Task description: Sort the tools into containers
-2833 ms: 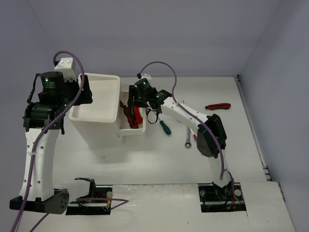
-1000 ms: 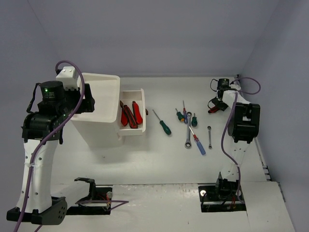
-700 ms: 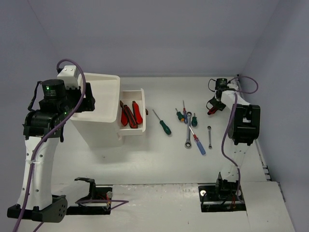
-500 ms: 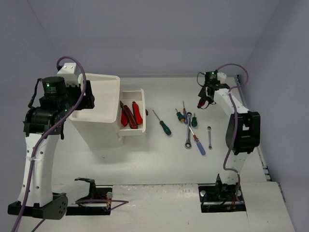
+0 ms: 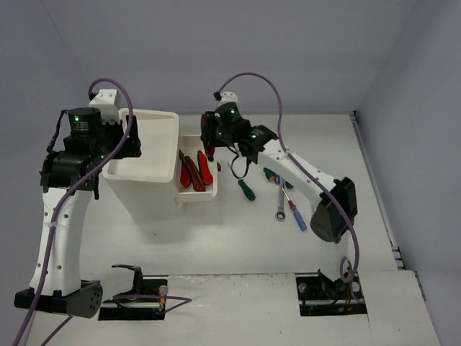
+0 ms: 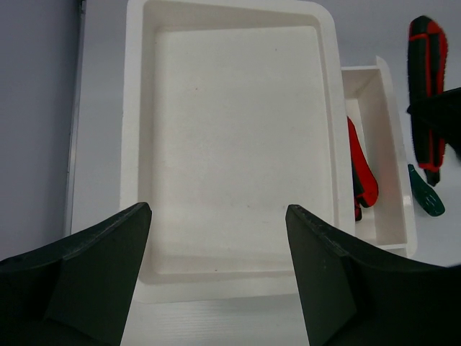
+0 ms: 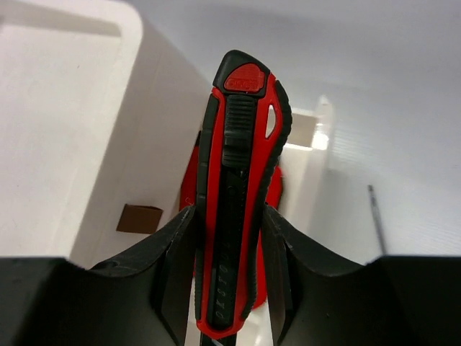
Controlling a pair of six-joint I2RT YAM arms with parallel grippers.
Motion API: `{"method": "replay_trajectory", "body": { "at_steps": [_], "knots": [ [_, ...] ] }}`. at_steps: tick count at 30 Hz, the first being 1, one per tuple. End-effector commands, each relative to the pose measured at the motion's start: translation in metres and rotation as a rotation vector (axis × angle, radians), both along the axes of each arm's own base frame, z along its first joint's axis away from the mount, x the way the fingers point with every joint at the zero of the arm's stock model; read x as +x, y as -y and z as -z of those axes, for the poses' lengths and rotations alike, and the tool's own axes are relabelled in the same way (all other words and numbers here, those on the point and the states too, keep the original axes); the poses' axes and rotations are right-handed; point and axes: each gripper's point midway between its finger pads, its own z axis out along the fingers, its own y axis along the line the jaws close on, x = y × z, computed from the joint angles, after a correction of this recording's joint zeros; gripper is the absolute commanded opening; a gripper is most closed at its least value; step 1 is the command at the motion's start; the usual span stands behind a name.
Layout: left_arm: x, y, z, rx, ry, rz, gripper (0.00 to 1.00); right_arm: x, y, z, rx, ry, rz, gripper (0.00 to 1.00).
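- Top external view: the right tool is up at the pulled-out drawer of the white container, near the drawer's far right corner.
- On my right wrist view, both fingers are clamped on the red and black utility knife. It runs lengthwise between them, with its red end pointing away from the camera.
- The knife is held in the air and does not lie in the drawer. From the left wrist view it shows just right of the drawer wall.
- 3 red-handled pieces lie inside the drawer. I cannot tell what kind each one is.
- The left tool has its fingers wide apart and grips nothing. It hangs over the container's shallow tray top.
- A small brown handle shows on the container's side, to the left of the knife.
- Out on the counter lie a green-handled screwdriver, a silver wrench and a blue-handled screwdriver. All 3 are apart from the container and under the right arm's reach.
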Motion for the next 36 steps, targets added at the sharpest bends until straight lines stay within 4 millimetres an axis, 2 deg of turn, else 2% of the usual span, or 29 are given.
{"method": "replay_trajectory", "body": {
  "at_steps": [1,3,5,9,11,13,14,18,22,25,27,31,33,36],
  "knots": [
    [0.002,-0.009,-0.03,0.023,0.098,-0.038,0.72,0.009,-0.033,0.001,0.046,0.012,-0.007,0.14],
    [0.002,-0.012,-0.028,0.034,0.09,-0.056,0.72,0.007,-0.045,0.003,0.046,0.014,-0.019,0.31],
    [0.004,-0.015,-0.026,0.043,0.082,-0.067,0.72,0.007,-0.046,0.006,0.042,0.011,-0.014,0.46],
    [0.012,-0.02,-0.018,0.075,0.049,-0.081,0.72,0.008,-0.038,-0.002,0.022,0.042,-0.006,0.58],
    [0.019,-0.023,-0.017,0.088,0.036,-0.091,0.72,0.006,-0.03,-0.018,0.02,0.077,-0.002,0.63],
    [0.03,-0.03,-0.009,0.102,0.005,-0.106,0.72,0.006,-0.02,-0.031,0.017,0.102,0.003,0.64],
    [0.035,-0.032,-0.007,0.108,-0.004,-0.105,0.72,0.008,-0.011,-0.031,0.004,0.107,0.017,0.64],
    [0.056,-0.046,0.006,0.108,-0.055,-0.12,0.72,0.014,0.039,-0.037,-0.03,0.121,0.095,0.61],
    [0.074,-0.069,0.019,0.102,-0.097,-0.167,0.72,0.024,0.096,-0.016,-0.077,0.079,0.162,0.57],
    [0.084,-0.08,0.024,0.113,-0.115,-0.185,0.72,0.024,0.123,0.008,-0.123,0.041,0.18,0.54],
    [0.09,-0.083,0.031,0.12,-0.136,-0.186,0.7,0.023,0.131,0.021,-0.14,0.019,0.181,0.52],
    [0.097,-0.084,0.043,0.126,-0.169,-0.17,0.59,0.022,0.133,0.051,-0.169,-0.03,0.157,0.48],
    [0.098,-0.083,0.051,0.126,-0.187,-0.159,0.5,0.022,0.13,0.065,-0.177,-0.053,0.139,0.47],
    [0.098,-0.082,0.061,0.126,-0.214,-0.148,0.3,0.022,0.12,0.085,-0.172,-0.09,0.103,0.46]
  ]
}}
